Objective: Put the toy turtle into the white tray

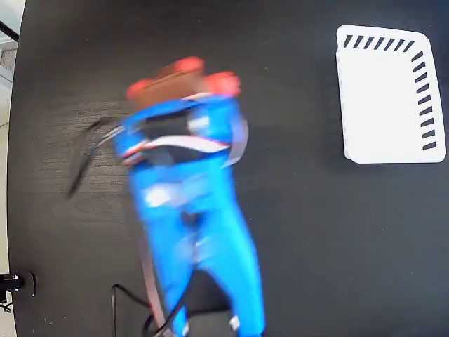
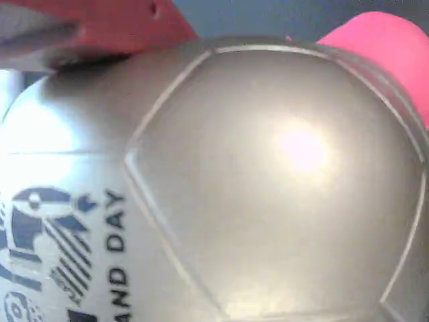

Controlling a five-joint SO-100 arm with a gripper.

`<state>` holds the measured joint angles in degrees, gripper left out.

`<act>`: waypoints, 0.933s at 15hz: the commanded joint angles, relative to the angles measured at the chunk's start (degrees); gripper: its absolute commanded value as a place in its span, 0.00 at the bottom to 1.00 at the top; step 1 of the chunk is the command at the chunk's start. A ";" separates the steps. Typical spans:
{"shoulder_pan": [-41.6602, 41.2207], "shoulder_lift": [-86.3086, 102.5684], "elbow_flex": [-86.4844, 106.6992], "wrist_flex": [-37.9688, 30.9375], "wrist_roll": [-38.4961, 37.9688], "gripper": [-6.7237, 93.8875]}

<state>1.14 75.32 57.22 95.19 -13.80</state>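
Looking down in the fixed view, we found our blue arm (image 1: 189, 210) blurred over the left half of the dark desk (image 1: 316, 246), with red-orange shapes at its upper end that we took for our jaws (image 1: 184, 78) and perhaps the turtle's feet; the blur kept us from separating them. Our wrist view was filled by the toy turtle (image 2: 268, 174), its silvery domed shell pressed close to the lens, a pink part at upper right and a red finger (image 2: 127, 27) lying against the shell at upper left. We judged the jaws clenched on the turtle, held for carrying, though the second finger was hidden. The white tray (image 1: 382, 95) lay empty at upper right, well apart from the arm
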 commanded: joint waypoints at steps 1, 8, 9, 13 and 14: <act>11.25 0.44 -9.93 -0.09 -0.26 0.06; 33.93 -13.71 -29.62 -6.42 7.73 0.06; 35.24 -16.70 -32.08 -6.06 8.53 0.06; 37.35 -24.70 -38.41 -5.98 11.95 0.06; 37.44 -26.81 -40.78 -6.15 13.18 0.06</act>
<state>37.44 46.49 22.32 89.21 -0.88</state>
